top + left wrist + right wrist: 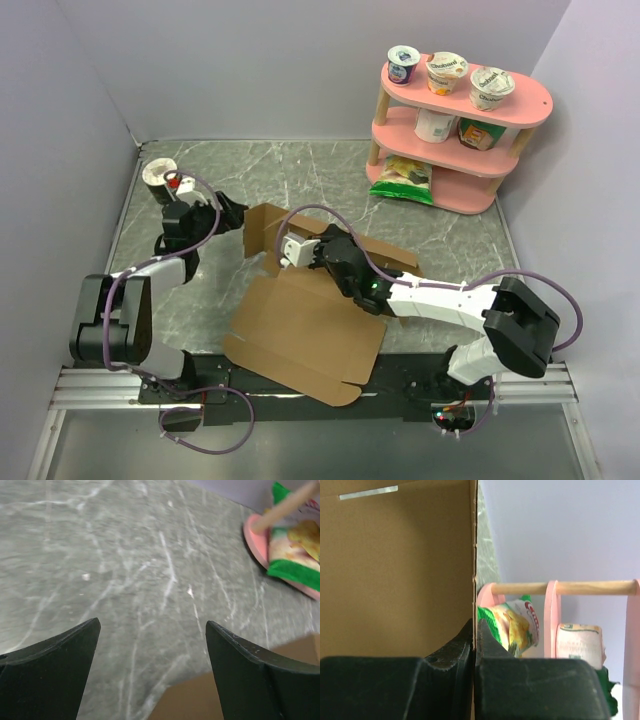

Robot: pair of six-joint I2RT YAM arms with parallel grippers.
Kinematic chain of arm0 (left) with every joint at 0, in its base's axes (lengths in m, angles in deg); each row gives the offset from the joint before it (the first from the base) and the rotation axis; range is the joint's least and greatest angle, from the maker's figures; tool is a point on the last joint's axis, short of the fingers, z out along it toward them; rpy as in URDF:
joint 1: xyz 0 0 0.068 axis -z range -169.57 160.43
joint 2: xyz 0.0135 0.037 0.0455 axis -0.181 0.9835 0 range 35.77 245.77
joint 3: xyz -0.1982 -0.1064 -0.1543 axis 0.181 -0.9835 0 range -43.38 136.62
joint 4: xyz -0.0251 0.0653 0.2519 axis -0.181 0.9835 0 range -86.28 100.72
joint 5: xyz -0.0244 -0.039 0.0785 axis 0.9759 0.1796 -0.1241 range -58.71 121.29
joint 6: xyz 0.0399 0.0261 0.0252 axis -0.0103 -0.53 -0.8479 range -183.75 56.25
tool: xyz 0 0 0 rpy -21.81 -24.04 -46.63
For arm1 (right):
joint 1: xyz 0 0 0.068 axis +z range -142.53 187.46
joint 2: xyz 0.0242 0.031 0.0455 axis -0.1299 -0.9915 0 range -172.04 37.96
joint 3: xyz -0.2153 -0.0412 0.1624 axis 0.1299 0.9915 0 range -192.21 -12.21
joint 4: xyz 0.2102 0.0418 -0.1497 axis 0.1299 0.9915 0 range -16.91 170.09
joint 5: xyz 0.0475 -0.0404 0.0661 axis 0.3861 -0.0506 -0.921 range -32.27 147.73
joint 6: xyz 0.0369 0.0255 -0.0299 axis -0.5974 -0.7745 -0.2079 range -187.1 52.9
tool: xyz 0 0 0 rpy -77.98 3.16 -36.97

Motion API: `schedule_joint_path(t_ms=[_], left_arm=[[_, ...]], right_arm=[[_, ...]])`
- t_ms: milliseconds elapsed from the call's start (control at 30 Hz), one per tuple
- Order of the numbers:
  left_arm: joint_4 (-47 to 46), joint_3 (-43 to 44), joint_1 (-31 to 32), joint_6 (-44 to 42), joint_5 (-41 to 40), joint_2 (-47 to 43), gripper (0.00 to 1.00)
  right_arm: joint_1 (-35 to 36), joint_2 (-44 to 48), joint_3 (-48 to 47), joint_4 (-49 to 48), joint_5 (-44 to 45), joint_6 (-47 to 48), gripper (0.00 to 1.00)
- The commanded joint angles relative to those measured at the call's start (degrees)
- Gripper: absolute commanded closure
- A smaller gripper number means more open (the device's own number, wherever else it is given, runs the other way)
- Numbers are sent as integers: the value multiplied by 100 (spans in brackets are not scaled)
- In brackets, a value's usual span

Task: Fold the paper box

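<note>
The paper box is a wide brown cardboard sheet lying across the table's near middle. One flap stands raised at its far left. My right gripper is shut on an upright panel of the sheet. In the right wrist view that panel's thin edge runs straight down between the closed fingers. My left gripper hovers just left of the raised flap and is open. In the left wrist view its gripper holds nothing between the fingers, and a cardboard corner shows low beneath them.
A pink three-tier shelf stands at the back right with yogurt cups on top and a green chips bag on its lowest level. A black and white cup sits at the back left. Walls close in the marble table.
</note>
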Motion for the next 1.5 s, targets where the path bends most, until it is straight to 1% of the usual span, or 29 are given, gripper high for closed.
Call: schedule_joint_path(t_ms=[0, 100, 167, 267, 300, 367, 533, 667, 800, 833, 900, 933, 1033, 1233, 1267, 1367, 1400, 1467], left_arm=[[-384, -305, 178, -300, 557, -279, 8], [-665, -754, 204, -327, 758, -630, 7], [-771, -879, 257, -362, 1048, -727, 7], [-850, -975, 362, -494, 1434, -702, 7], [-1094, -1071, 389, -459, 1540, -693, 8], [-1272, -1169, 398, -389, 1716, -675, 8], [-1526, -1503, 406, -406, 1910, -815, 9], [-1581, -1688, 564, -397, 1928, -938, 9], [-1536, -1653, 854, -432, 1700, -921, 9], [-1545, -1653, 977, -424, 1517, -921, 9], [-1615, -1687, 1039, -388, 1366, -938, 8], [-1659, -1705, 1065, -362, 1226, -956, 8], [-1887, -1863, 1083, -266, 1111, -1026, 8], [-2194, -1969, 1171, -186, 1155, -948, 8], [-2239, -2012, 1171, -143, 1155, -939, 7], [-2397, -2126, 1215, -81, 1111, -947, 8], [-2432, -2179, 1233, -72, 980, -965, 8], [-2363, -2276, 1268, -54, 743, -1096, 8]], right_arm=[[47, 57, -135, -235, -154, -99, 100], [56, 30, -197, -174, -189, -143, 100], [56, 13, -232, -182, -233, -152, 100], [47, -22, -302, -165, -251, -178, 100], [47, -22, -311, -138, -259, -204, 100], [56, -14, -338, -103, -260, -222, 100], [38, -5, -346, -94, -224, -257, 100], [38, -31, -346, -121, -242, -292, 100], [38, -93, -320, -112, -268, -345, 100], [55, -93, -294, -181, -251, -337, 100], [73, -66, -101, -436, -154, -197, 100], [91, -66, -5, -881, -84, -91, 100], [117, -119, 435, -1804, 153, 357, 100], [222, -207, 866, -2651, 417, 630, 100], [240, -250, 927, -3052, 469, 709, 100], [345, -426, 1120, -3582, 654, 1261, 100], [363, -470, 1165, -3975, 715, 1376, 100], [468, -637, 1314, -4460, 865, 1762, 100]])
